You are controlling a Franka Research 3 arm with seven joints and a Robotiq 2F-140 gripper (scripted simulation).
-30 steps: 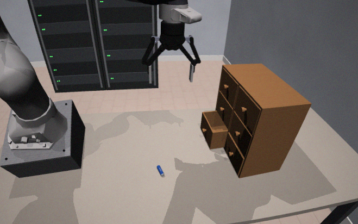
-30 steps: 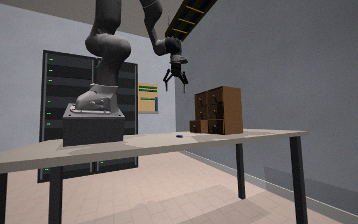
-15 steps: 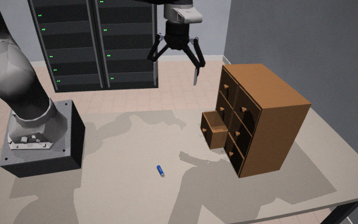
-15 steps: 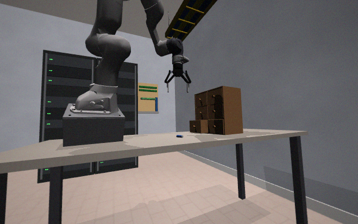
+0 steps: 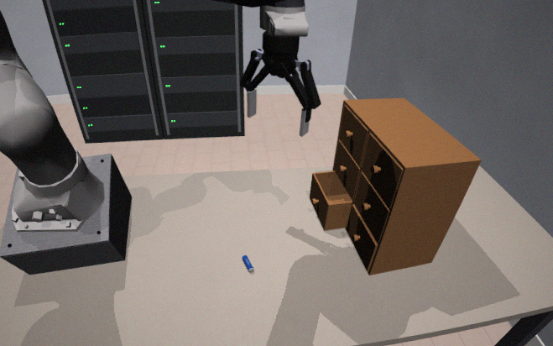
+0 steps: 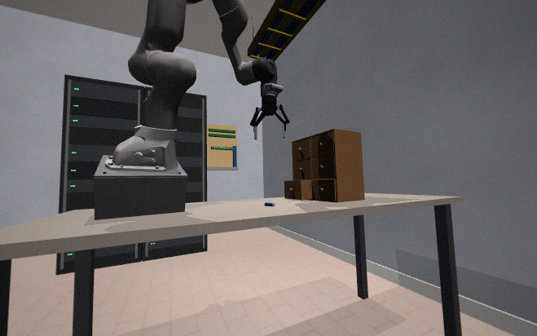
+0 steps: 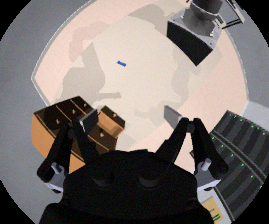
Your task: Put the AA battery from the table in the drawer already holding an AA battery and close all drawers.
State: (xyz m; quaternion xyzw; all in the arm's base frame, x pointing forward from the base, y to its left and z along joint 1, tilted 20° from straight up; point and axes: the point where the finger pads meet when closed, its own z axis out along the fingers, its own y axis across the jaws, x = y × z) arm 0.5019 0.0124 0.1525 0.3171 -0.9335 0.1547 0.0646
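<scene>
A small blue AA battery [image 5: 247, 263] lies on the table, left of the brown chest [image 5: 400, 180]. It also shows in the exterior view [image 6: 269, 204] and in the wrist view [image 7: 121, 63]. The chest has six drawers with small knobs. Its far bottom drawer [image 5: 331, 200] is pulled out; what I can see of its inside looks empty. The other drawers are pushed in. My gripper [image 5: 277, 115] hangs open and empty high above the table, up and left of the chest, fingers pointing down. It also shows in the exterior view [image 6: 269, 134].
The robot's dark base block [image 5: 65, 214] stands at the table's left. Server racks [image 5: 149, 64] stand behind the table. The chest [image 6: 328, 165] sits near the table's right end.
</scene>
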